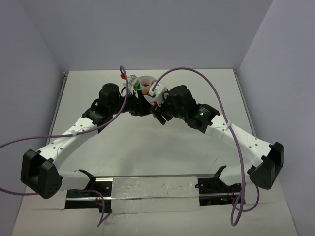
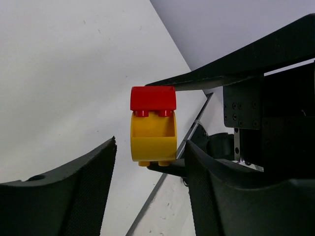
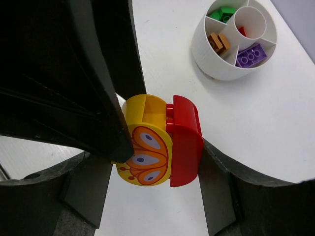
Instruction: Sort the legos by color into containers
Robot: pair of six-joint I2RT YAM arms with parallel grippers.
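Observation:
The yellow-and-red lego (image 3: 167,132) hangs in the air, the yellow half printed with an orange butterfly. My right gripper (image 3: 157,169) is shut on it, one finger against the red cap and the other under the yellow base. In the left wrist view the same lego (image 2: 153,132) sits between the tips of my left gripper (image 2: 151,147), which is open with a gap on each side. One left finger (image 3: 98,98) overlaps the printed face. The white bowl (image 3: 211,59) holds green (image 3: 221,13), orange-brown (image 3: 219,43) and purple (image 3: 251,55) legos in separate wedges, and a red one (image 3: 242,31) in the centre well.
Both arms meet in front of the bowl (image 1: 146,78) near the back of the white table (image 1: 147,147). A small red piece (image 1: 122,76) lies left of the bowl. Purple cables loop over both arms. A metal rail (image 1: 152,189) runs along the near edge.

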